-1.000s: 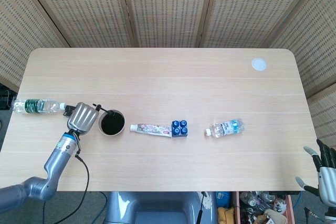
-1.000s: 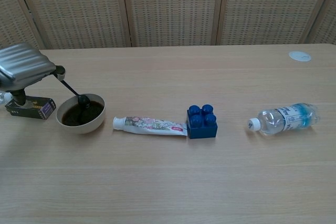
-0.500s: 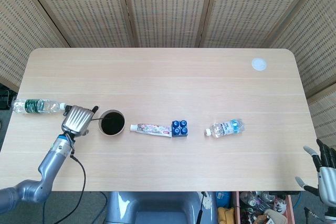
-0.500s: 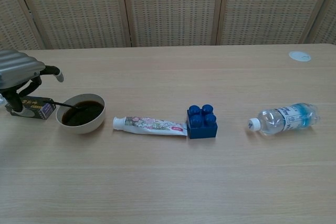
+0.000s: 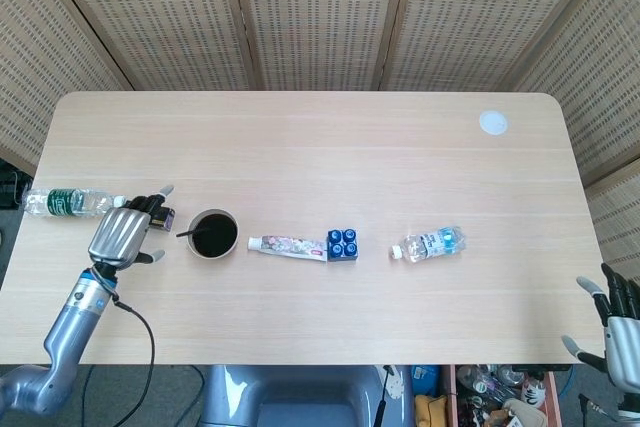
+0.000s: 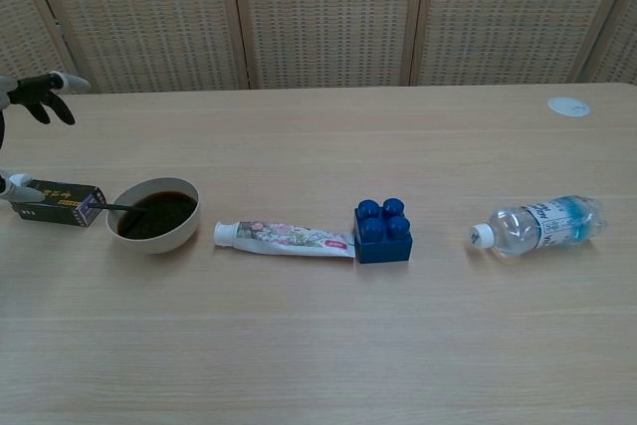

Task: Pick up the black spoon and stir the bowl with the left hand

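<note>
The black spoon [image 5: 187,235] lies in the white bowl [image 5: 213,256] of dark liquid, its handle resting over the bowl's left rim. In the chest view the spoon handle [image 6: 114,206] sticks out left of the bowl [image 6: 159,239]. My left hand [image 5: 120,235] hovers just left of the bowl with fingers spread and nothing in it; the chest view shows only its fingertips [image 6: 38,90] at the left edge. My right hand [image 5: 618,325] hangs off the table's front right corner, fingers apart and empty.
A small dark box [image 6: 58,203] lies left of the bowl under my left hand. A green-label bottle [image 5: 70,202] lies at the table's left edge. A toothpaste tube [image 6: 284,237], blue brick [image 6: 382,230], water bottle [image 6: 537,224] and white disc [image 6: 568,106] sit to the right.
My left hand has let go of the spoon and drawn back to the left, fingers opening. The spoon now lies on its own in the bowl.
</note>
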Robot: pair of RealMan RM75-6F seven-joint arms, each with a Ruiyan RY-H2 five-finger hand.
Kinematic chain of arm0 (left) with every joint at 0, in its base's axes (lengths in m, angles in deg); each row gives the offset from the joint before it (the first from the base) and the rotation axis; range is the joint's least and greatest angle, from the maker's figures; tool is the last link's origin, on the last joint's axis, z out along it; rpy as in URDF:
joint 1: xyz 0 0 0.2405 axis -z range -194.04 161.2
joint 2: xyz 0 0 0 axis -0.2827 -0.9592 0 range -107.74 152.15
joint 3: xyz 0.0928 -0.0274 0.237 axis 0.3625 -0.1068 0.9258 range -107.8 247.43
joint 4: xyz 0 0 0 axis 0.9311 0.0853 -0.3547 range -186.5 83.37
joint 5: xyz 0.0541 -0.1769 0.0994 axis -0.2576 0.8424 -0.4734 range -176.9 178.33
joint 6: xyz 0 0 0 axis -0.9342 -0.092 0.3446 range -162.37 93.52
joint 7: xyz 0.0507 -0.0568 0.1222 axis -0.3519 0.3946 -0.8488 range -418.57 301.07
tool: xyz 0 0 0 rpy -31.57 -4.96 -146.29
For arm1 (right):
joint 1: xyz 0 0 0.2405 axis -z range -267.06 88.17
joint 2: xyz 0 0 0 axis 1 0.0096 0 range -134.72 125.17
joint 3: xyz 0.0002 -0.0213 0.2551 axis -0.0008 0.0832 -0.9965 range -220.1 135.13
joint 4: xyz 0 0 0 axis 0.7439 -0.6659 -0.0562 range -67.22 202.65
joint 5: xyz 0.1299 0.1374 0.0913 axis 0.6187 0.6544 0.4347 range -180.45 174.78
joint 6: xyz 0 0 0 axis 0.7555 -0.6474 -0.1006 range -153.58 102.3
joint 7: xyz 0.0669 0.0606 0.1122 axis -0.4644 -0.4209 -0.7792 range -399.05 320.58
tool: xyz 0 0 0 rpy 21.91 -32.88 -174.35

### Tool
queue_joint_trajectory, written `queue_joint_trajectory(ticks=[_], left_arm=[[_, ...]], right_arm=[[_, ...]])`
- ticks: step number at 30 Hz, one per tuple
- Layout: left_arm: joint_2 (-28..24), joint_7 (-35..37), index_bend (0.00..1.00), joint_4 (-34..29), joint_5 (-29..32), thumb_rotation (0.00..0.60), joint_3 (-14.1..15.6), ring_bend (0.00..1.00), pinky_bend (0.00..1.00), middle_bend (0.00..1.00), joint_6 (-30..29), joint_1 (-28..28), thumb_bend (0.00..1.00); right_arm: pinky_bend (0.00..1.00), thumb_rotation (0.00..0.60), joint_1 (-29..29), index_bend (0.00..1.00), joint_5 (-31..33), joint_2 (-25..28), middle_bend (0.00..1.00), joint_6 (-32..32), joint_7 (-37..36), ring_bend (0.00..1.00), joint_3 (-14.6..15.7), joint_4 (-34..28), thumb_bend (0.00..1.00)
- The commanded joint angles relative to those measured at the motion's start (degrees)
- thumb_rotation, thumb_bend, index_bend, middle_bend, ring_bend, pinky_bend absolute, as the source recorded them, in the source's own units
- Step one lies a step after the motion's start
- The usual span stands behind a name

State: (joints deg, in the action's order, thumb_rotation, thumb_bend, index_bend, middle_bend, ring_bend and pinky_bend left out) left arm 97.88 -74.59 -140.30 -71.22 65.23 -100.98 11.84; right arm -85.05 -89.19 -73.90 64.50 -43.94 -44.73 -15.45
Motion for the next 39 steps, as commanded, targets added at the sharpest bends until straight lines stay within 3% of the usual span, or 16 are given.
queue_joint_trajectory(ticks=[1,6,8,17,24,39], left_arm=[[-3.0,6.4,0.0,-3.3,-2.5,0.6,1.2,0.04,0.26,0.06,-3.5,-3.7,0.14],[-5.4,11.8,0.0,-5.7,-5.8,0.6,3.0,0.0,0.04,0.0,-8.9,-8.1,0.14],[-5.9,13.0,0.0,-6.0,-7.4,0.6,3.8,0.0,0.0,0.0,-11.0,-9.8,0.14],[-7.1,14.3,0.0,-6.4,-13.8,0.6,9.0,0.0,0.0,0.0,-19.0,-17.1,0.14],[-8.5,14.3,0.0,-6.9,-16.0,0.6,11.0,0.0,0.0,0.0,-23.2,-21.4,0.14],[-8.0,14.9,0.0,-5.8,-20.4,0.6,10.1,0.0,0.0,0.0,-26.7,-24.1,0.14]], right_arm=[[0.0,0.6,-0.1,0.22,-0.1,0.1,0.08,0.0,0.1,0.0,0.0,-0.2,0.19],[0.0,0.6,-0.4,0.22,-0.3,0.2,0.08,-0.1,0.7,0.0,-0.1,-0.6,0.19],[0.0,0.6,-0.6,0.22,-0.5,0.2,0.08,-0.2,1.0,0.0,-0.1,-0.8,0.19],[0.0,0.6,-1.5,0.22,-1.7,0.2,0.08,-0.6,2.2,0.0,0.0,-1.8,0.19],[0.0,0.6,-2.4,0.22,-2.8,0.1,0.08,-0.9,3.6,0.0,0.1,-2.8,0.19],[0.0,0.6,-2.7,0.22,-2.9,0.2,0.08,-0.6,4.4,0.0,0.1,-3.6,0.19]])
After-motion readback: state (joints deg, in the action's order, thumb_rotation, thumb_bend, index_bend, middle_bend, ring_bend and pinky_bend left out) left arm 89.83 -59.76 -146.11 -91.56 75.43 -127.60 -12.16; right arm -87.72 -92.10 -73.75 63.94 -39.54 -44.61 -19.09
